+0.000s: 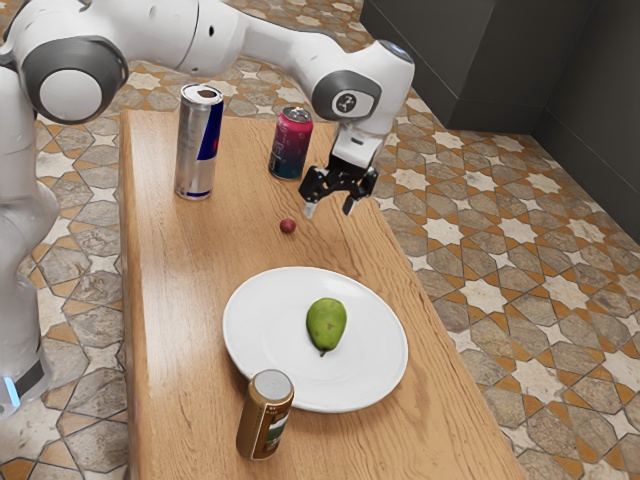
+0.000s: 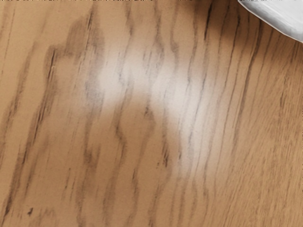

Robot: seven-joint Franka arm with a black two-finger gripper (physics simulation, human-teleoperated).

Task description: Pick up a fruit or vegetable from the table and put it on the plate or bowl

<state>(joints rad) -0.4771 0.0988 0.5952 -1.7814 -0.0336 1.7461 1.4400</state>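
Exterior view shows you the gripper [image 1: 330, 208], fingers spread and empty, above the table [image 1: 180, 300]; the pear [image 1: 326, 322] lies on the plate [image 1: 255, 325].

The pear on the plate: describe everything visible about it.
The pear is green, smooth-skinned and whole, broad at one end and tapering to a small dark tip toward the near rim of the white plate. It seems to lie on its side near that plate's middle, touching it alone. The open gripper hangs well apart, above the table beyond the plate.
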